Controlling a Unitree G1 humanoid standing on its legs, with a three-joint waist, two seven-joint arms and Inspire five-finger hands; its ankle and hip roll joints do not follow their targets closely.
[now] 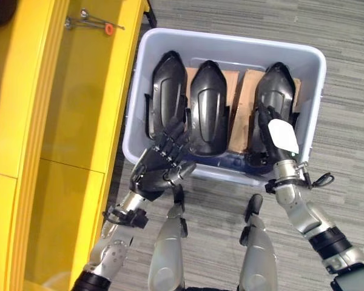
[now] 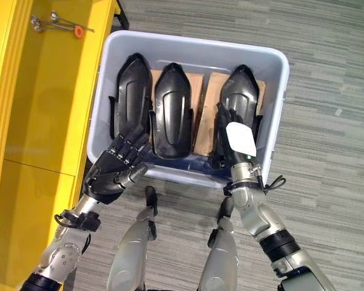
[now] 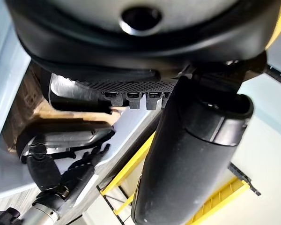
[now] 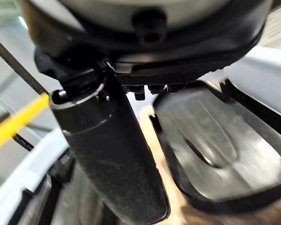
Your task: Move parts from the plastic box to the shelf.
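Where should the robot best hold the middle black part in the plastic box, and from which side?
Probably by its long side edges, from above. The middle black part lies domed side up between its neighbours in the plastic box, so its top and right side are free. Left hand is closest.

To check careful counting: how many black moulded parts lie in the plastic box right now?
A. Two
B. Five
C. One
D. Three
D: three black parts lie side by side in the pale plastic box, two at the left, one at the right.
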